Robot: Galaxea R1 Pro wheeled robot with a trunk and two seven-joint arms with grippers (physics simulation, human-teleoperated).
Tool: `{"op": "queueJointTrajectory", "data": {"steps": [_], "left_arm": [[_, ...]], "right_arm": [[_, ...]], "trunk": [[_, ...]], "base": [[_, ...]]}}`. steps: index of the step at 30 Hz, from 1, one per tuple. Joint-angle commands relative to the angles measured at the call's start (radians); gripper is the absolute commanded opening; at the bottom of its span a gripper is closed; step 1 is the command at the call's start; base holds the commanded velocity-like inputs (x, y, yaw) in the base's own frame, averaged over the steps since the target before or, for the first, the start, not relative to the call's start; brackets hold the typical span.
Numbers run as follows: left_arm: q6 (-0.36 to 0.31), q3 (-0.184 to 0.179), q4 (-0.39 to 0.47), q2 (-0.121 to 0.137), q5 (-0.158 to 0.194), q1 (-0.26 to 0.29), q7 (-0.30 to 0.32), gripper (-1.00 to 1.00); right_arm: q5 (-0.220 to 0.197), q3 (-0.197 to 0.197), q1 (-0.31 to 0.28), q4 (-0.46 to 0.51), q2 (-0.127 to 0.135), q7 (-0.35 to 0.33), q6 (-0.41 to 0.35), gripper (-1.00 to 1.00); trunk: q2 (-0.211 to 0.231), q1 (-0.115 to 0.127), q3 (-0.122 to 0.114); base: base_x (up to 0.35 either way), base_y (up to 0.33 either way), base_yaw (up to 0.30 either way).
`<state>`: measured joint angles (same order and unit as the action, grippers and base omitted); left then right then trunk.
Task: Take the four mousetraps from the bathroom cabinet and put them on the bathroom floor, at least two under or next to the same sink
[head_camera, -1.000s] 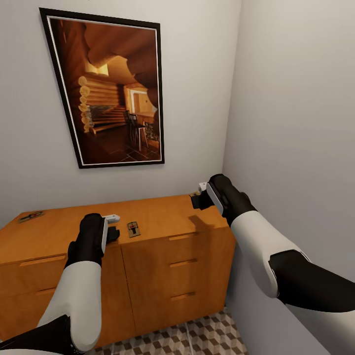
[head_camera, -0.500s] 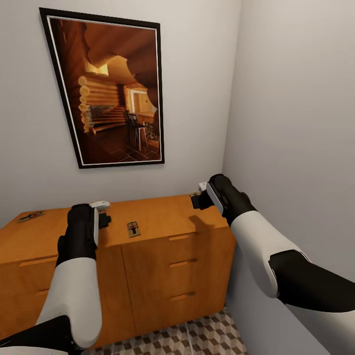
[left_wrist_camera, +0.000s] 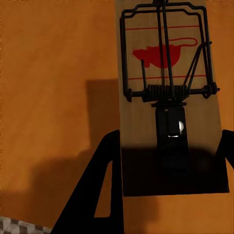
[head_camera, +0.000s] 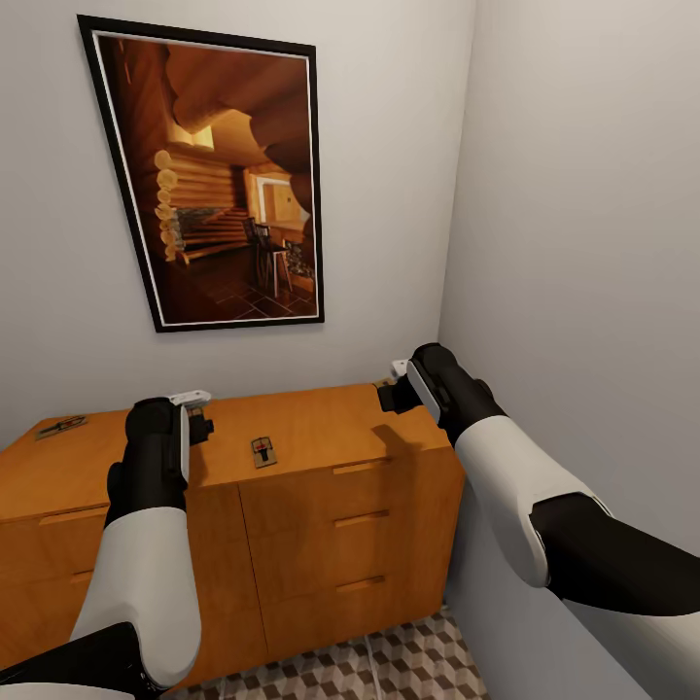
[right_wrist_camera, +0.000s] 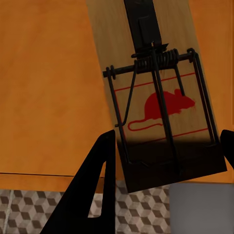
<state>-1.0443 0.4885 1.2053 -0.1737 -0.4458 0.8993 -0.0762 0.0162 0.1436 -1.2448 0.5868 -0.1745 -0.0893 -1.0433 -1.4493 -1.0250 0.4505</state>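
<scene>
Home interior, a narrow corner of a domestic room. Plain pale walls (head_camera: 574,175) meet just right of a low orange-brown wooden cabinet (head_camera: 321,525) with drawer fronts and thin bar handles. Above the cabinet, on the back wall, hangs a large black-framed picture (head_camera: 209,180) of a log-cabin room. Below the cabinet's front, floor tiles (head_camera: 389,666) printed with a brown, beige and white cube pattern. Household mousetraps lie on the cabinet top: one (head_camera: 263,451) near its front edge, another (head_camera: 60,425) towards its left end.

No readable text; each mousetrap (left_wrist_camera: 168,97) bears (seemingly printed) a red mouse.
</scene>
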Motion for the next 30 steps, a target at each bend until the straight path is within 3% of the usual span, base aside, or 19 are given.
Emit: {"op": "queueJointTrajectory", "data": {"steps": [1,12,20,30], "left_arm": [[-0.003,0.001,0.001,-0.001,0.007,0.001,-0.009,-1.0],[-0.003,-0.004,0.005,0.016,0.004,0.001,-0.01,-1.0],[-0.003,-0.008,0.003,0.079,0.007,0.001,-0.004,-1.0],[-0.003,-0.012,0.004,0.088,-0.001,0.001,-0.004,-1.0]], "right_arm": [[0.001,0.0,-0.001,0.001,0.0,-0.001,-0.004,-1.0],[0.001,0.0,-0.001,0.001,0.0,0.002,-0.004,-1.0],[0.0,0.001,-0.001,0.008,0.0,0.002,-0.004,-1.0],[0.002,-0.001,-0.001,0.01,0.0,0.003,-0.004,-1.0]], "trunk": [[-0.001,0.0,0.001],[-0.001,0.0,0.001],[-0.001,0.0,0.001],[-0.001,0.0,0.001]], "base": [[0.0,0.0,0.0],[0.0,0.0,0.0],[0.0,0.0,0.0],[0.0,0.0,0.0]]}}
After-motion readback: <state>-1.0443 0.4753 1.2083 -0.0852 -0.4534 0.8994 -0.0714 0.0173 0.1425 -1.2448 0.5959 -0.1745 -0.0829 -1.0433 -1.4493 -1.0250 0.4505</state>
